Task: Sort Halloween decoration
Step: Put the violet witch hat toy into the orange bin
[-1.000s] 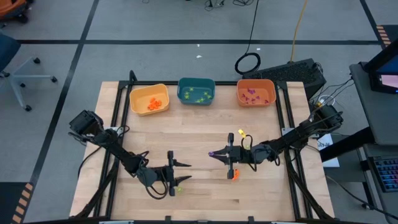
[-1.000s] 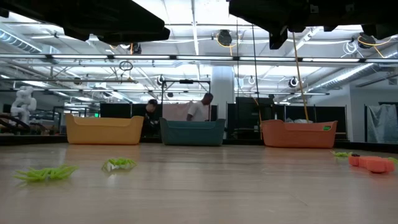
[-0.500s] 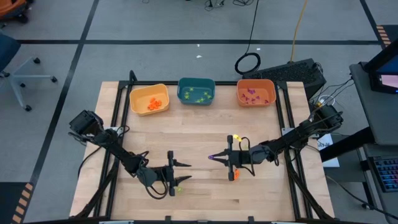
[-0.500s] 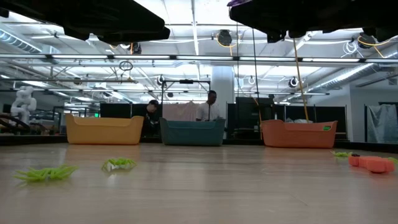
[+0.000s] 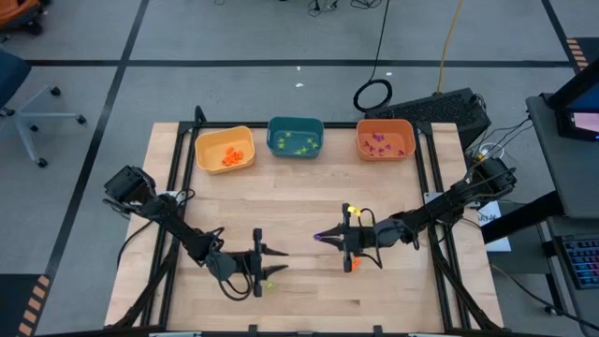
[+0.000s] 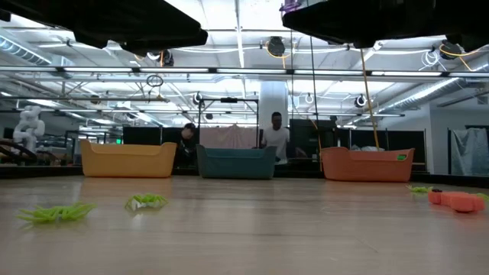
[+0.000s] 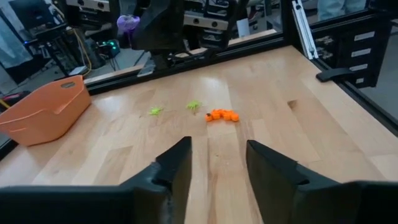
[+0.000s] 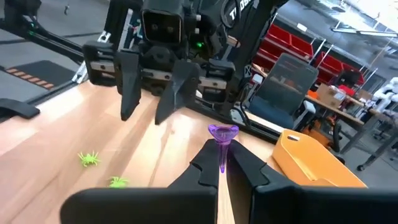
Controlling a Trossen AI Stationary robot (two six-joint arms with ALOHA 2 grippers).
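High view: my left pincer (image 5: 271,260) raised near front of counter (image 5: 309,201), fingers apart, nothing between – green trinket (image 5: 270,284) just beside it. My right pincer (image 5: 323,237) mid-counter, clamped on purple trinket (image 5: 319,237).

Low view: green trinkets (image 6: 57,212), orange piece (image 6: 456,199) on counter.

Right wrist view: purple trinket pinched at fingertips.
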